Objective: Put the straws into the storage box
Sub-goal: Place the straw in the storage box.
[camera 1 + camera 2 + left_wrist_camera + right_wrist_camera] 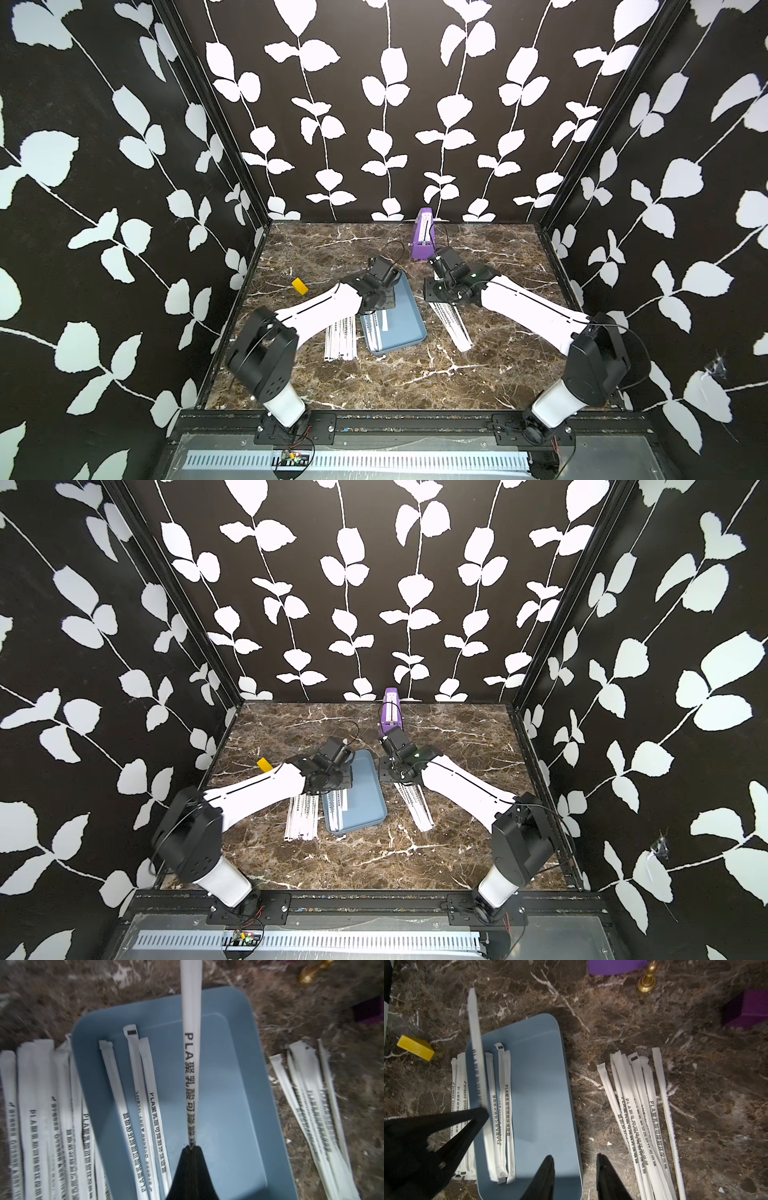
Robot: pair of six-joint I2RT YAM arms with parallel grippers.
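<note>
Plainly the main risk is the drop. The left claw (192,1147) is clenched on one long, flat, white paper-wrapped straw (191,1053), whose free length seems to reach out past the far rim of the shallow light-blue plastic storage box (232,1095). Letting go now would likely leave it propped on that rim or tipped onto the brown marble tabletop (612,1022), and so thin a pinch could also let it swivel. That straw hangs above the box, clear of the three straws (152,1109) lying flat inside. More wait on the table: a bundle (458,1084) just beside one long side and a fanned pile (639,1105) near the other. The right claw (575,1159) hovers part-open and empty between box and fanned pile.
</note>
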